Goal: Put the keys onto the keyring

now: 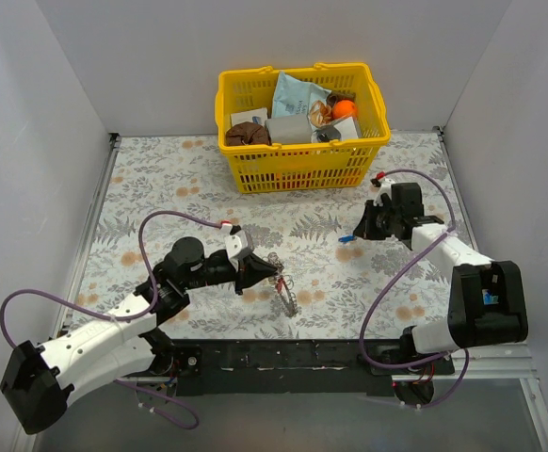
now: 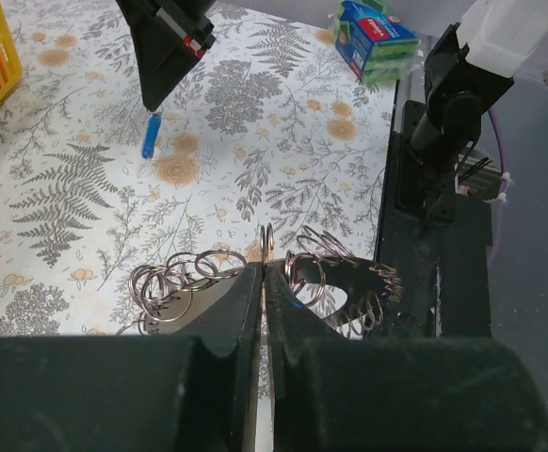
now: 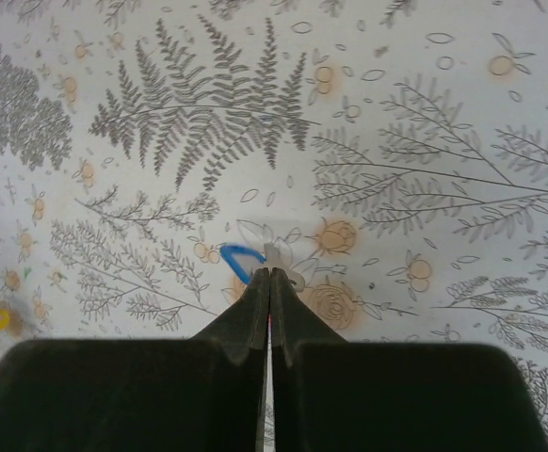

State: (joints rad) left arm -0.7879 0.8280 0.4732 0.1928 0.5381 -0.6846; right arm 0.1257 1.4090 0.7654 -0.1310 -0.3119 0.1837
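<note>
Both grippers are pinched shut! Left gripper [image 2: 263,270] grips the keyring [image 2: 266,237], a thin loop at frame centre, its lower part hidden amid tangled rings [image 2: 175,282]. Right gripper [image 3: 269,274] clamps the blue key [image 3: 240,261], only its head peeking out mid-frame.

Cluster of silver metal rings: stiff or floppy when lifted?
Probably floppy: the cluster of silver metal rings is many separate loops sprawled either side of the shut left gripper, so they should dangle. Likely light, being thin wire.
</note>
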